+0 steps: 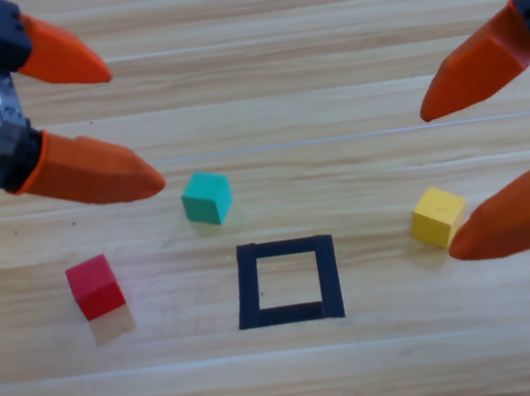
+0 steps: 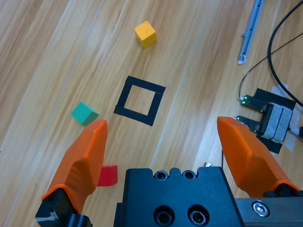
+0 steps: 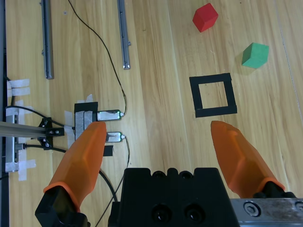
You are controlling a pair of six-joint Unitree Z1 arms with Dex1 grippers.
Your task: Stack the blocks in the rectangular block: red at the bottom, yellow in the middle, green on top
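The red cube [image 1: 95, 286] rests on the table at the left, also in the left wrist view [image 2: 108, 175] and the right wrist view [image 3: 205, 17]. The teal-green cube [image 1: 207, 197] [image 2: 84, 113] [image 3: 255, 55] sits up and left of the black tape square [image 1: 288, 281] [image 2: 139, 100] [image 3: 212, 94], which has nothing inside it. The yellow cube [image 1: 437, 216] [image 2: 145, 34] lies to the right of the square. My left gripper [image 1: 127, 128] hangs open at the upper left, above the cubes. My right gripper [image 1: 443, 179] stands open at the right edge, its lower finger beside the yellow cube.
Off the work area, the wrist views show small taped-down devices with green lights [image 2: 267, 119] [image 3: 94, 118], black cables [image 2: 284, 28] [image 3: 106, 52] and metal rails [image 2: 250, 30] [image 3: 124, 33]. The table is light wood planks.
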